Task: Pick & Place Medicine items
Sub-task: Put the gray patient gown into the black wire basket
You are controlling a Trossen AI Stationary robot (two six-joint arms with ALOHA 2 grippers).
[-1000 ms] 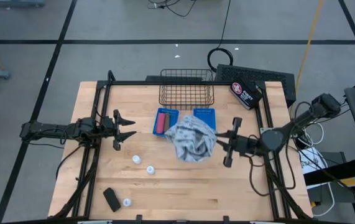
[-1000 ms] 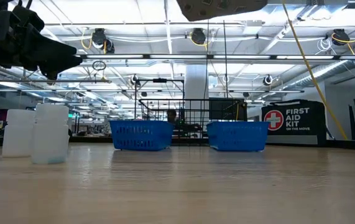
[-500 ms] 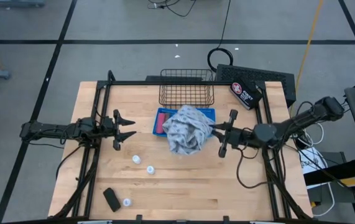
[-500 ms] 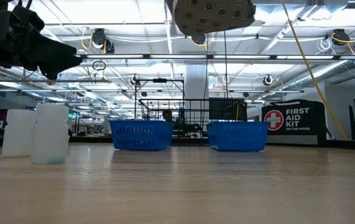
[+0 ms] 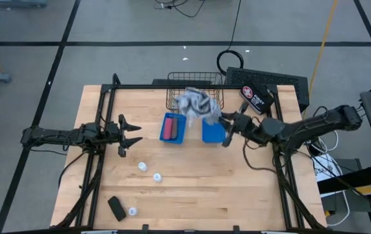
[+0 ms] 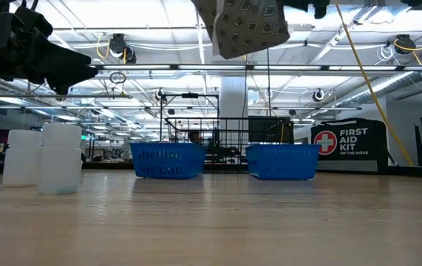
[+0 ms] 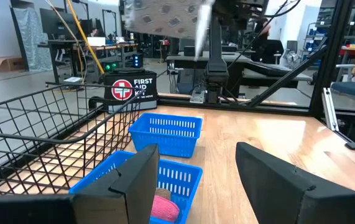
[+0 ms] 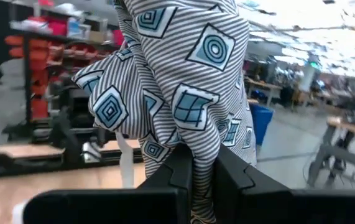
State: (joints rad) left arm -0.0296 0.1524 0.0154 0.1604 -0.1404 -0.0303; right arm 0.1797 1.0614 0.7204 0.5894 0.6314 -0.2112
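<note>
While the black pouch [image 5: 256,97] at the table's far right corner reads "FIRST AID KIT" in white beside a red-and-white cross, no other writing on the table can be made out. Two blue baskets [image 5: 172,127] sit side by side in front of one black wire basket [image 5: 195,90]; the left blue basket holds the pink piece [image 7: 165,205] and, from above, a brownish one beside it. Three small white bottles [image 5: 143,166] are in sight on the wooden table [image 5: 198,188]: two close together near the middle, a third near the front edge just beside the black oblong piece [image 5: 115,207]. The right gripper [image 5: 223,123] is above the right blue basket, its fingers clamped on the grey-blue patterned cloth [image 5: 197,103], which hangs bunched in the air over the wire basket's front edge. The left gripper [image 5: 125,133] hovers over the left side of the table with its fingers spread apart, holding nothing.
</note>
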